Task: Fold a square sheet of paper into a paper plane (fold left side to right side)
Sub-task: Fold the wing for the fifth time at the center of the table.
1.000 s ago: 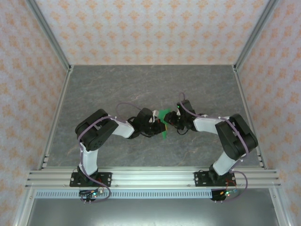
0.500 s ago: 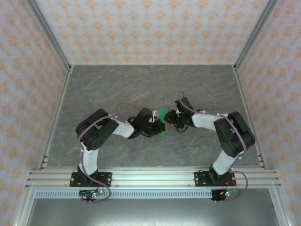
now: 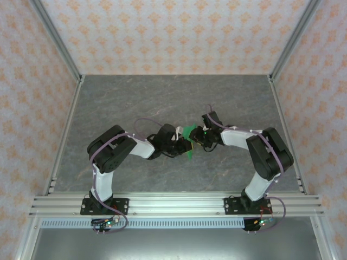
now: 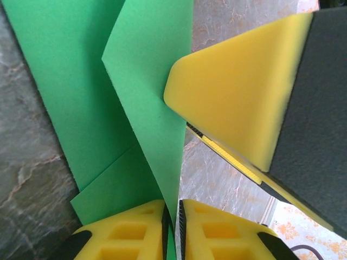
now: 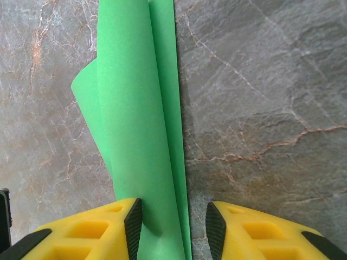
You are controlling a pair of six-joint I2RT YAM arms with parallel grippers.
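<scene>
The bright green paper (image 3: pixel 189 142) is a creased pointed shape at the table's middle, between the two grippers. In the left wrist view a raised flap of the paper (image 4: pixel 154 103) runs down into my left gripper (image 4: pixel 172 227), whose jaws are slightly open around its thin edge. A yellow finger (image 4: pixel 238 97) of the other gripper sits against that flap. In the right wrist view the folded paper (image 5: pixel 138 130) stands as a curled strip between the jaws of my right gripper (image 5: pixel 174 222), which are open around it, the left pad touching it.
The grey marbled table (image 3: pixel 162 103) stretches behind and beside the arms. Patterned walls (image 3: pixel 173 32) and metal frame posts (image 3: pixel 57 40) enclose the table on three sides. The aluminium rail (image 3: pixel 173 203) holding the arm bases runs along the near edge.
My right forearm has shifted slightly left toward the paper. The left arm and the paper have hardly moved.
</scene>
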